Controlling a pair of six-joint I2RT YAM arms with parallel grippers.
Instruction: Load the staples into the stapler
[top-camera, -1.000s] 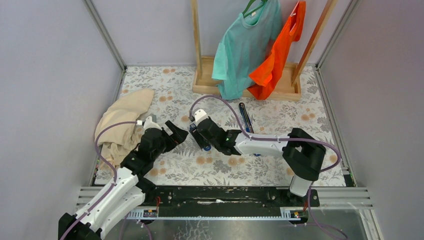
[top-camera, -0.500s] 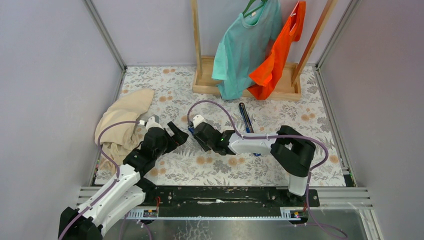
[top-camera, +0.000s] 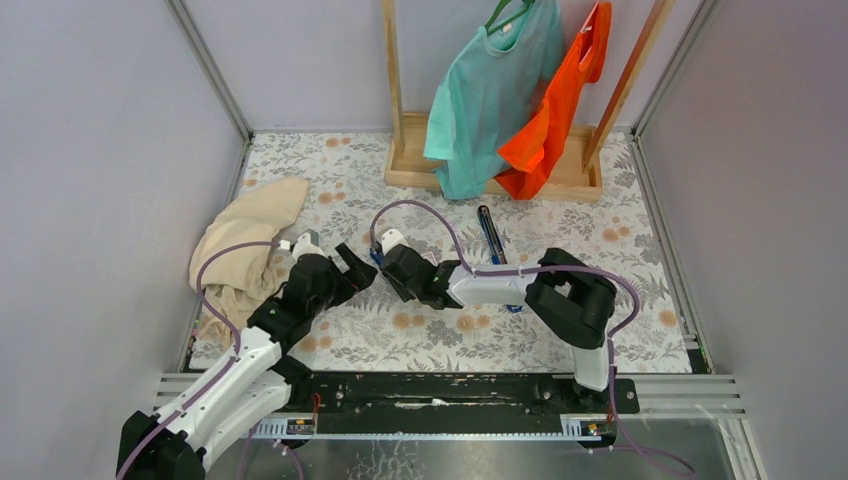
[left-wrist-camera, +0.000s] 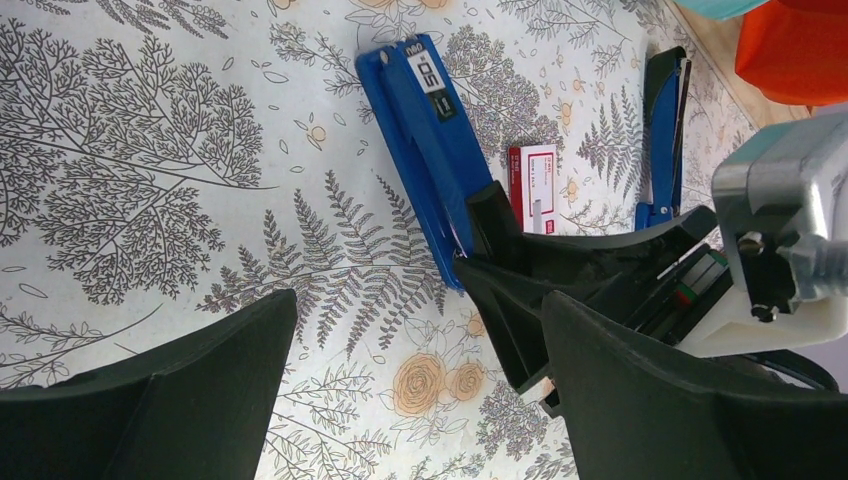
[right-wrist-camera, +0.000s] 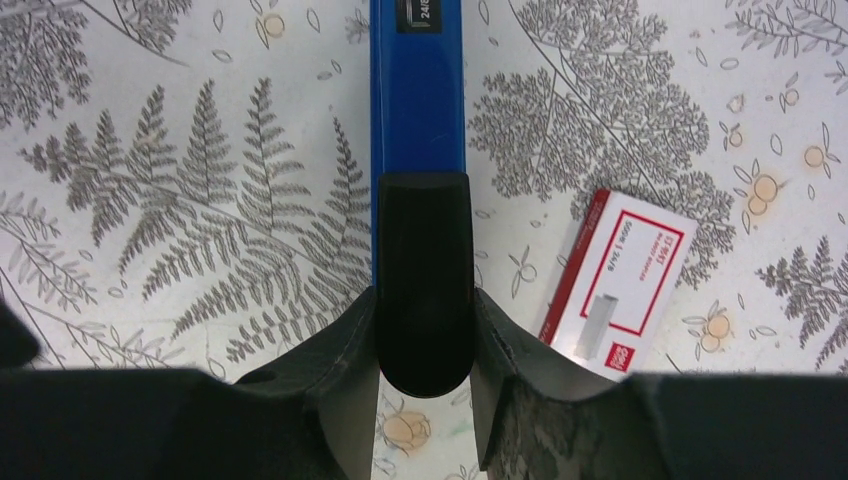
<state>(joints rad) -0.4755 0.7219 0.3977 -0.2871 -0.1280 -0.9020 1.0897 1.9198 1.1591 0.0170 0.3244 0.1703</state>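
Observation:
A long blue stapler with a black end lies on the floral mat. My right gripper is shut on that black end, one finger pressed against each side. In the top view the stapler shows as a bit of blue at the tip of the right gripper. My left gripper stands wide open just left of it, low over bare mat, with nothing between its fingers. From the left wrist the stapler runs up and away. The staples themselves are out of view.
A small white and red box lies right of the held stapler. A second blue stapler lies opened further right. A beige cloth is heaped at the left. A wooden rack with teal and orange shirts stands at the back.
My right gripper moved down and its fingers closed onto the stapler's black end. The left arm shifted only slightly and stayed open.

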